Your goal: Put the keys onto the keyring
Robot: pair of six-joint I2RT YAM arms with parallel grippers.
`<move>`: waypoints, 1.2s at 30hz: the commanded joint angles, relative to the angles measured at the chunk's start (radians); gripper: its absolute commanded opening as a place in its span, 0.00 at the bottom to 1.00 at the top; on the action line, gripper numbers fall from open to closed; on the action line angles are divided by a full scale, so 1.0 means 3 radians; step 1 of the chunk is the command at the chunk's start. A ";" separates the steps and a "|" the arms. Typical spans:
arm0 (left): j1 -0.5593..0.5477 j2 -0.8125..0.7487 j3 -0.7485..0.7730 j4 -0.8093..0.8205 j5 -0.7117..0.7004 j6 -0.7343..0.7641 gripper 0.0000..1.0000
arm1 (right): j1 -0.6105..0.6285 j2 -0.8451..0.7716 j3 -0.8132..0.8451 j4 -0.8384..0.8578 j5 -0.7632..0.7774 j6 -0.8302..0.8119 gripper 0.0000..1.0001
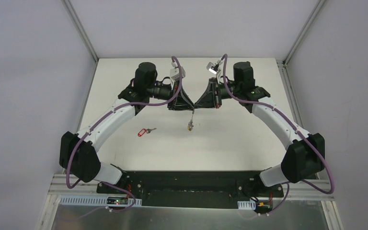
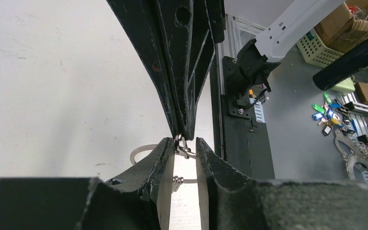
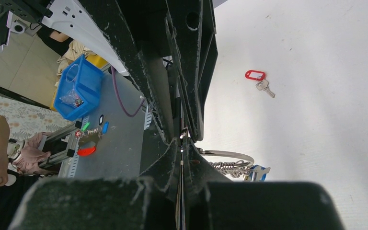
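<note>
1. Keyring hangs over the middle of the table, pinched in my clenched right gripper.
2. My left gripper meets it tip to tip, fingers slightly apart around a small metal piece; I cannot tell whether it grips.
3. Red-tagged key lies flat, left and nearer.

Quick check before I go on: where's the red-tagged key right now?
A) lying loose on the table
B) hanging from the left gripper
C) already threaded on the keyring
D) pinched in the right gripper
A: the red-tagged key lies alone on the white table, with nothing touching it.
</note>
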 commanded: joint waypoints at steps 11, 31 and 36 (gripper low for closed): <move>0.0053 -0.0042 -0.0124 0.0287 0.0183 -0.0260 0.25 | -0.0057 -0.0160 0.0042 0.0184 -0.0115 0.0040 0.00; 0.0053 0.0014 -0.0135 0.0542 0.0196 -0.0495 0.09 | -0.0056 -0.0155 0.0032 0.0199 -0.0105 0.0049 0.00; 0.0053 0.0021 -0.0128 0.0554 0.0190 -0.0514 0.05 | -0.0053 -0.0151 0.0027 0.0198 -0.0096 0.0047 0.00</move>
